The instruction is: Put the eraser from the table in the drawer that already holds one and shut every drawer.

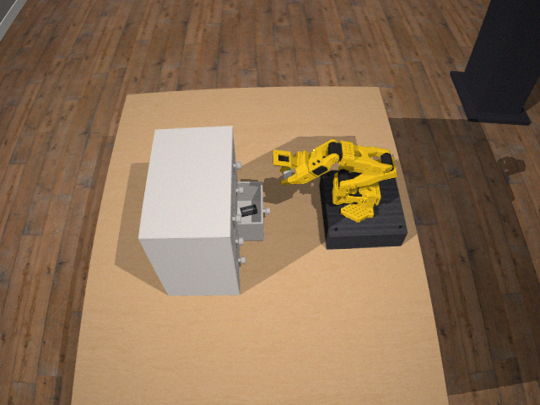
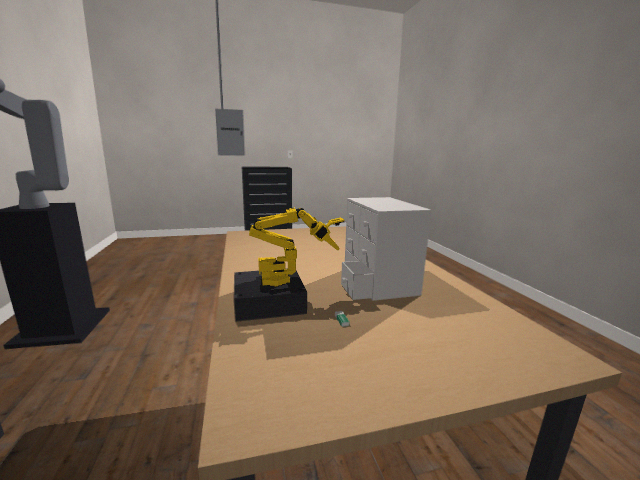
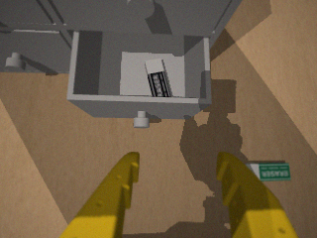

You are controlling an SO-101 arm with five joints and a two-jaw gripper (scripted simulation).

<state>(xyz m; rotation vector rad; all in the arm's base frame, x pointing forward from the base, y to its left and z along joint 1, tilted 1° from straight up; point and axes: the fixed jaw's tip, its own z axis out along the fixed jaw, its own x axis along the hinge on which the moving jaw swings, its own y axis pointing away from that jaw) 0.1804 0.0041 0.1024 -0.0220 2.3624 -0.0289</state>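
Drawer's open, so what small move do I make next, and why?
I'd probably shift the open fingers sideways toward the green eraser, then lower: it lies on the table off to one side of them, nothing is gripped, and the open drawer already shows a black-and-white eraser.

We see a pale wood-grained worktop (image 1: 278,331) (image 2: 392,377) (image 3: 30,188), and directly on it stand a white drawer cabinet (image 1: 187,183) (image 2: 400,253) (image 3: 188,12) and a black base block (image 1: 366,240) (image 2: 271,305); a green-sleeved eraser (image 2: 342,319) (image 3: 273,172) lies flat between and beside them.
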